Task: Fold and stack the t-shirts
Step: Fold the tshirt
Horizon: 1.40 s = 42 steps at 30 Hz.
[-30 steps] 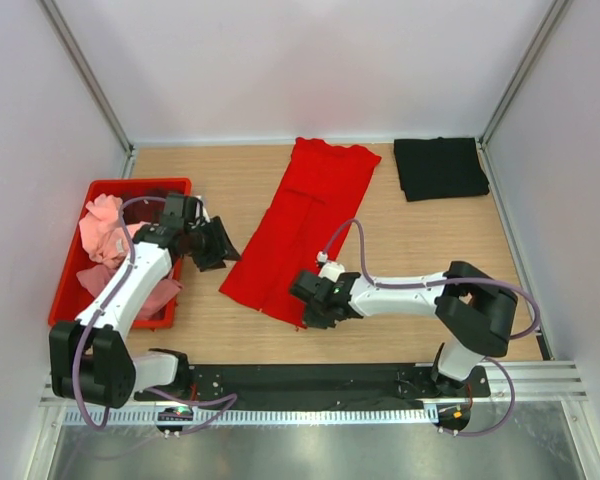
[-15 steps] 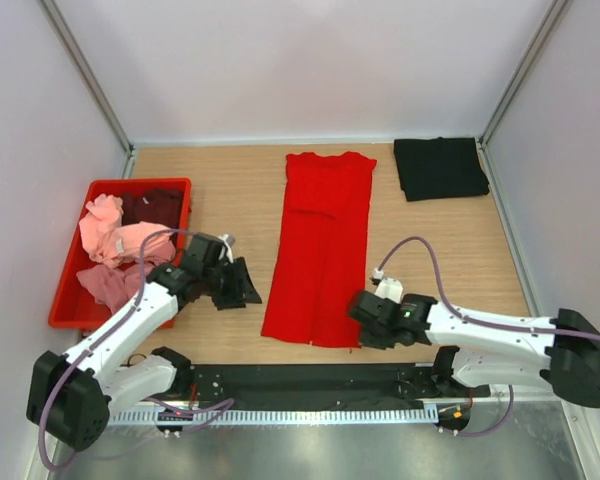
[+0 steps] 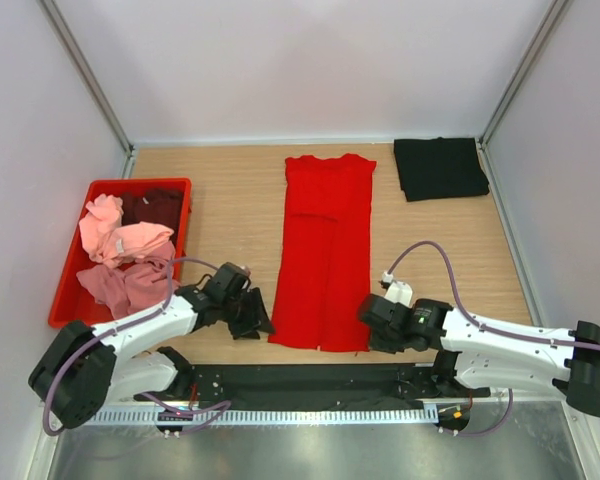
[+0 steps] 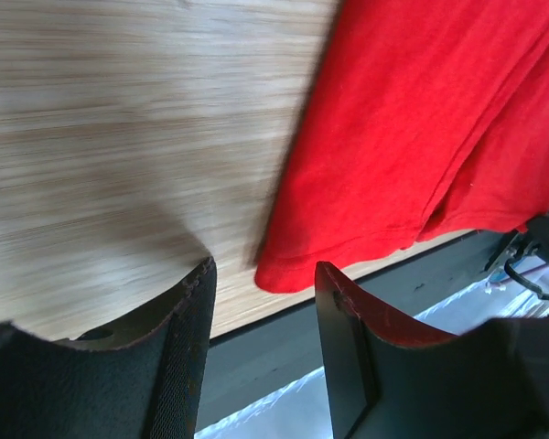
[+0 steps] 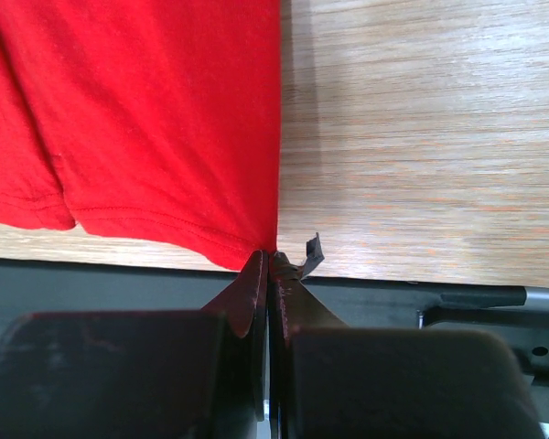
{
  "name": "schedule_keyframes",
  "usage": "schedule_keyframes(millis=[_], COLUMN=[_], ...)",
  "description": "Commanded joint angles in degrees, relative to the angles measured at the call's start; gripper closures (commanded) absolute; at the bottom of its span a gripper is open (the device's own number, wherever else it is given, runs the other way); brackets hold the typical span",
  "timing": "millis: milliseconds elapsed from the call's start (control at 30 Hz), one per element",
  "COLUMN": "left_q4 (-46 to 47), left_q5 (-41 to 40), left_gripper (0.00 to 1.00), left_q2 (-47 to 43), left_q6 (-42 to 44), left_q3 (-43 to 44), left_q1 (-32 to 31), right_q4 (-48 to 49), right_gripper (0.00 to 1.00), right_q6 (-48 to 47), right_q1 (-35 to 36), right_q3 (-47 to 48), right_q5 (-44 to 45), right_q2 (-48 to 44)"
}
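The right pincer [image 5: 267, 259] is closed tight, its fingers together on the near right hem corner of the red t-shirt [image 3: 325, 250]. The left pincer [image 4: 263, 270] stands apart and empty, low over the table [image 3: 220, 190], with the shirt's near left hem corner just at its fingertips. The red t-shirt lies flat in the middle of the table as a long narrow strip, sides folded in, collar at the far end. A folded black t-shirt [image 3: 440, 167] sits in the far right corner. Pink and maroon t-shirts [image 3: 120, 245] lie crumpled in a red crate [image 3: 140, 183] on the left. The cloth looks thin, light and limp. It will likely sag if held at one point, so both hem corners, pinched through all layers, seem the best hold.
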Motion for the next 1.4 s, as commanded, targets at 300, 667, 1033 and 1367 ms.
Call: schedule_keyframes(millis=[300,667,1033,1367], left_q4=[6.55,2.68,1.8,-2.32], left_q5=[-7.44,-11.57,-13.24,-8.76], left_gripper=[0.84,1.0,1.0,1.0], left_q2=[4.77,2.84,1.69,9.07], left_q6=[-11.83,-17.81,-18.0,-9.22], left_q3=[-0.65,1.29,6.99,17.89], left_q1=[-9.94,-16.8,-17.68,-7.42], right_q4=[-3.0,-5.73,-10.38,-3.89], right_gripper=[0.99,0.99,0.99,0.99], right_q6=[0.05,-0.38,-4.24,-16.98], right_q1=[0.33,0.33,0.24,-9.85], right_q3=[-1.52,-2.31,4.27,13.59], right_q5=[0.65,0.56,7.4,6.73], right_q2=[-4.71,-7.08,-7.88,4.07])
